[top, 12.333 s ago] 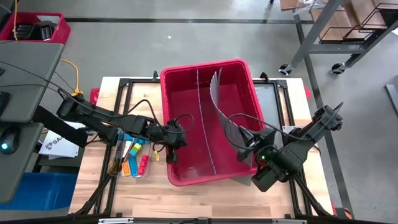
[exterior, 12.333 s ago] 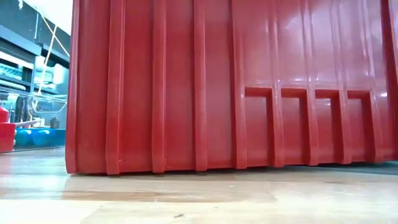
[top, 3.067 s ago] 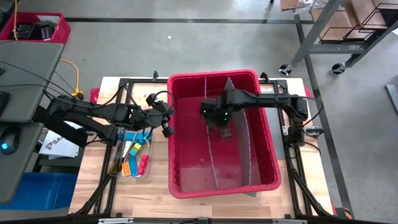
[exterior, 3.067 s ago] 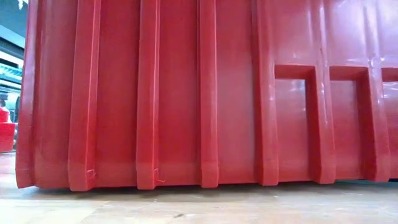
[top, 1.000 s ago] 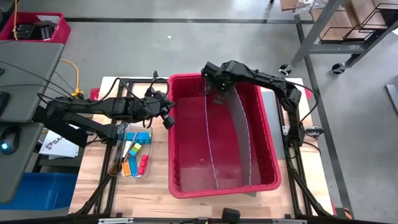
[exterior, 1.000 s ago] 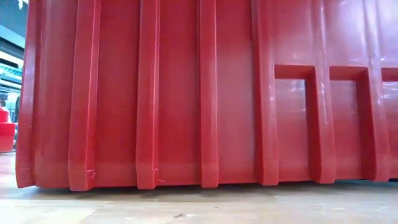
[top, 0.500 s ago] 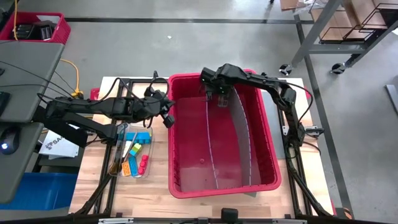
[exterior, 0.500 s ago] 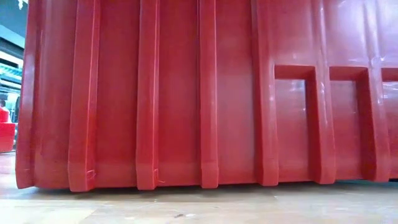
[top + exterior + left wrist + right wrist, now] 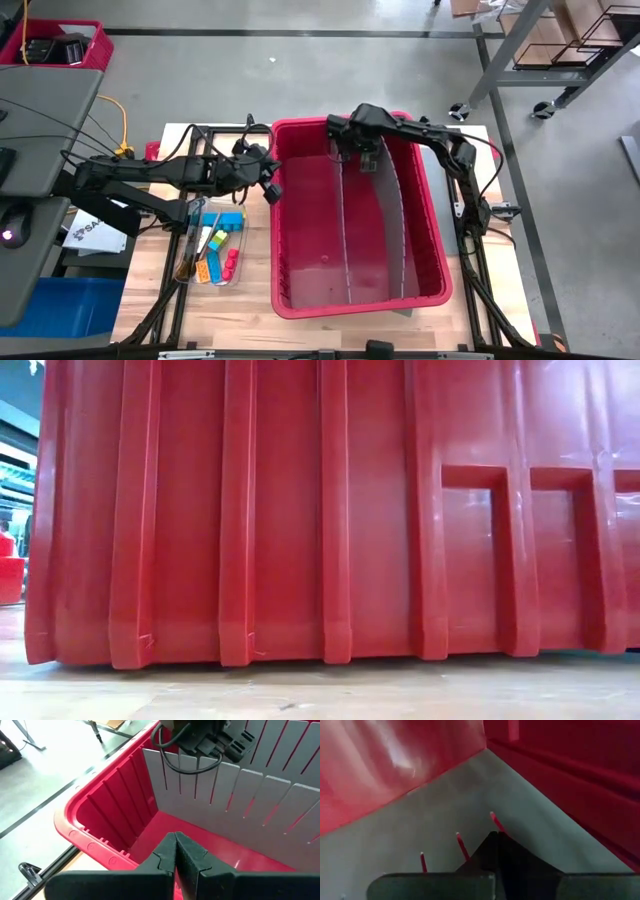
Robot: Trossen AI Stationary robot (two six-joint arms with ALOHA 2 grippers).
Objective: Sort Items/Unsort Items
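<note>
Inside the red bin (image 9: 432,262), at its far end: right gripper (image 9: 356,152) clenched, empty, against the grey divider (image 9: 396,230); could bend or dislodge it. Left gripper (image 9: 270,190) clenched, empty, at bin rim. Blocks (image 9: 222,246) and pens (image 9: 190,240) outside, beside the bin, untouched.

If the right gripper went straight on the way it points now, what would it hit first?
Probably the grey divider panel: the shut right gripper points at it, close in, with the red bin's wall behind. Depth is unclear.
</note>
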